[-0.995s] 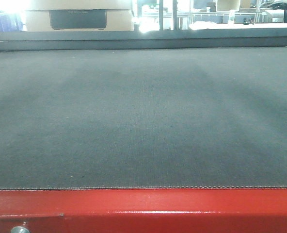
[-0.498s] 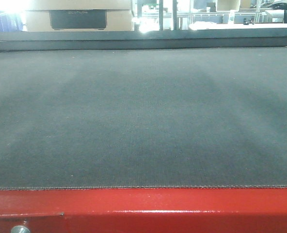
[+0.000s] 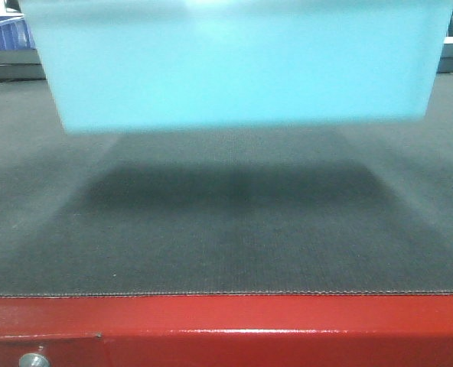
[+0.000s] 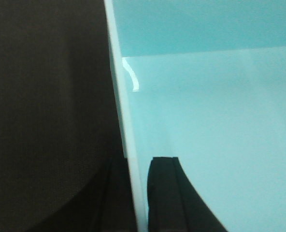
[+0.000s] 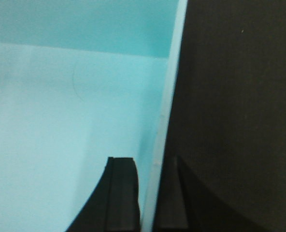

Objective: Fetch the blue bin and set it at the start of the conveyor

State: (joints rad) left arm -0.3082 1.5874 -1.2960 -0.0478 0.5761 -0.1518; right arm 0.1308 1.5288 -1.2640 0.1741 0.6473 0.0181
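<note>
Clamped from both sides: blue bin [image 3: 242, 69], light turquoise, plain smooth walls. Left wrist view: left gripper [image 4: 139, 162] with jaws clenched on thin left side wall of bin. One black finger [image 4: 164, 193] inside the tub, the other outside over dark belt, wall pinched between. Ahead of these jaws, rim line leading to a rounded inner corner with a small glint. Right wrist view, mirrored: right gripper [image 5: 148, 163] with jaws grasping opposite side wall. One finger [image 5: 121, 193] inside against turquoise, the other outside over belt. Between the two sets of jaws, bin floor and far wall, same pale turquoise.

Front view: bin blurred, filling top of frame, wider at top and tapering down. Both sets of jaws out of frame here. Held above conveyor start [image 3: 226, 252], not resting on it: bottom edge of bin apart from dark shadow [image 3: 226, 183] on belt underneath. Below and to outer side of each set of jaws, dark grey finely textured belt. Along near belt edge, glossy red frame [image 3: 249, 321], with silver bolt [image 3: 33, 359] at lower left. Far behind, upper left, well apart from jaws: dark blue crate [image 3: 8, 34], partly cut off by bin.
</note>
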